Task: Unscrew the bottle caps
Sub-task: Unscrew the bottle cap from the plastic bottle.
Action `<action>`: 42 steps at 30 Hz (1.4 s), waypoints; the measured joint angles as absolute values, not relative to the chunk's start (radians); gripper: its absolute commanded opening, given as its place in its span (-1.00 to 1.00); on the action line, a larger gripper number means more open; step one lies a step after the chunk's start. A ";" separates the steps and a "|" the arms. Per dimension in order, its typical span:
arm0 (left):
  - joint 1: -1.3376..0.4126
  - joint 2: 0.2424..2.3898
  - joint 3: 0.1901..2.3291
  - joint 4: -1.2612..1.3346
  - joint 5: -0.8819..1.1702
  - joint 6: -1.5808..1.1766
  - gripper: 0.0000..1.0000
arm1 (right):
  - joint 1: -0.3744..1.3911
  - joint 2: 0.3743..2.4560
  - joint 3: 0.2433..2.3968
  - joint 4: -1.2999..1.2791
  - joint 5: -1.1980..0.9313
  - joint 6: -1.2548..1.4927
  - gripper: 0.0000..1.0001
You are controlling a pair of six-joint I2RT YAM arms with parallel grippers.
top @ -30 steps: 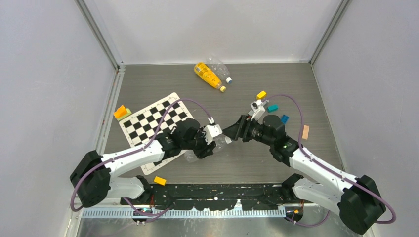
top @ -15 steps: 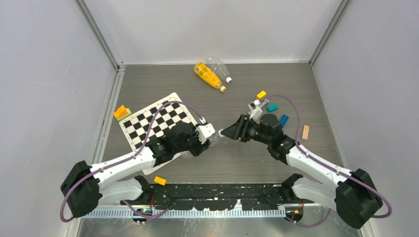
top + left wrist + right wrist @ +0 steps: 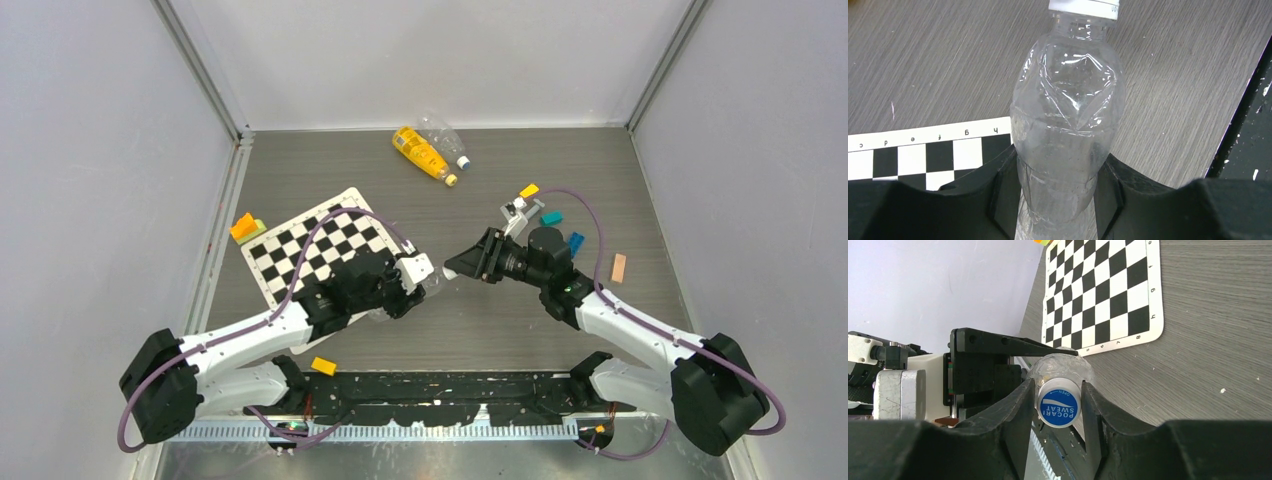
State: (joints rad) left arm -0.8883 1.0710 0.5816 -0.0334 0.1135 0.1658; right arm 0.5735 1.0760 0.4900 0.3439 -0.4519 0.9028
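Where the two sets of jaws meet: a clear bottle (image 3: 434,283), crinkled, lies on its side over the bare desk (image 3: 330,170), just off the right edge of the checkered mat (image 3: 310,245).
Left jaws: clenched around the body of the clear bottle (image 3: 1068,125), one finger on each flank. The neck and cap stick out past the fingertips.
Right jaws: part open around the cap (image 3: 1058,409), a finger on each side of it, end-on to the bottle.
Cap: white around the rim (image 3: 1084,6). Its top is blue with white lettering that reads POCARI SWEAT and OPEN. It sits on the bottle's neck.
Other bottles: a yellow-orange bottle (image 3: 420,152) with a yellow cap (image 3: 451,181) lies at the far edge of the desk. Touching it is a second clear bottle (image 3: 440,132) with a white cap (image 3: 463,162). Both are well apart from the jaws.
Loose pieces: a yellow block (image 3: 529,190), a teal block (image 3: 551,217) and a blue block (image 3: 576,241) lie near the right arm's wrist. An orange block (image 3: 243,227) sits just beside the mat's left corner.
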 measured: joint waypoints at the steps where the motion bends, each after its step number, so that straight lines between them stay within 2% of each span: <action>1: -0.888 1.070 0.581 -0.033 0.113 0.166 -0.73 | 0.574 1.076 0.490 0.344 -0.454 0.902 -0.05; 6: -0.888 1.064 0.575 -0.028 0.112 0.165 -0.73 | 0.574 1.076 0.490 0.345 -0.471 0.905 0.06; 10: -0.888 1.063 0.574 -0.019 0.105 0.165 -0.73 | 0.574 1.082 0.490 0.349 -0.482 0.905 -0.02; 16: -0.888 1.063 0.573 -0.011 0.105 0.165 -0.73 | 0.571 1.085 0.489 0.352 -0.492 0.894 -0.42; 18: -0.888 1.063 0.573 -0.011 0.105 0.164 -0.73 | 0.571 1.085 0.487 0.352 -0.492 0.892 -0.58; 21: -0.888 1.063 0.570 -0.011 0.105 0.165 -0.74 | 0.571 1.085 0.481 0.360 -0.494 0.889 -0.93; 22: -0.888 1.063 0.570 -0.012 0.105 0.165 -0.74 | 0.571 1.084 0.477 0.365 -0.496 0.887 -0.96; 29: -0.862 1.063 0.570 -0.019 0.173 0.155 -0.78 | 0.567 1.046 0.442 0.387 -0.527 0.843 -0.99; 35: -0.711 1.050 0.570 0.019 0.479 0.076 -0.79 | 0.568 0.969 0.453 0.389 -0.570 0.701 -0.99; 42: -0.600 1.040 0.565 0.067 0.729 -0.025 -0.76 | 0.568 1.012 0.595 0.279 -0.696 0.481 -0.99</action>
